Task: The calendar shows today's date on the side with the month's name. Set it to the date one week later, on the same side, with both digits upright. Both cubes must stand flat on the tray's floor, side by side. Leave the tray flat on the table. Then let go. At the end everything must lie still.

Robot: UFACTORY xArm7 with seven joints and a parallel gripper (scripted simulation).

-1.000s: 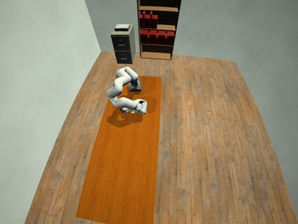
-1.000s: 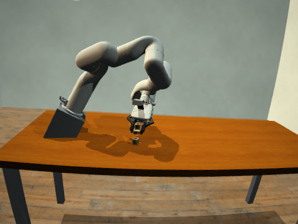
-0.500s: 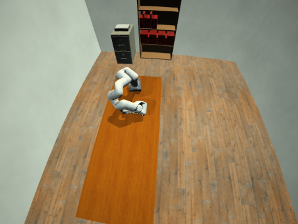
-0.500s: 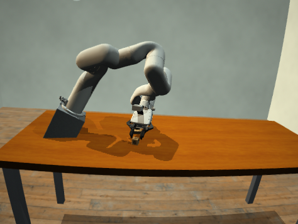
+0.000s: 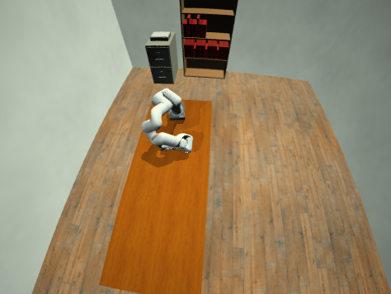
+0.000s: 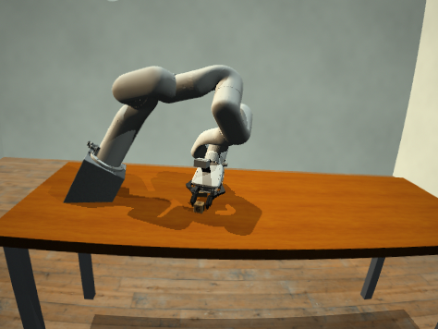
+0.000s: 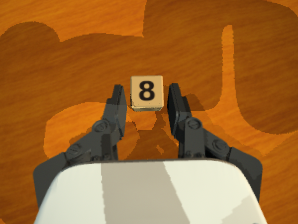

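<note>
1. Top view: we see the white arm (image 5: 162, 120) folded over the far end of a long orange worktop (image 5: 165, 215). The wrist covers the cube and gripper here, so we cannot read them from above. We find no tray and no second cube in this view. A bookshelf (image 5: 208, 73) and a filing cabinet (image 5: 162, 58) stand against the far wall.

2. Exterior view: the gripper (image 6: 201, 203) points straight down, its tips low around a small tan cube (image 6: 200, 207) that seems to rest on the worktop (image 6: 323, 217). Contact between fingers and cube is too small to judge from here. The worktop looks like smooth varnished wood, flat, on dark legs.

3. Wrist view: the cube (image 7: 147, 93) shows a black 8 on its upper face, pale wood colour, crisp edges, flat sides. It sits between the two dark fingers; a thin gap shows on each side, so we judge the gripper part-open, straddling the cube, holding nothing.

4. Handling, our judgement: a small rigid block, likely light, not fragile. The smooth faces could slip under a weak pinch. Best hold is on the two opposite flat side faces now facing the finger pads, centred, so that it neither twists nor tips when lifted.
</note>
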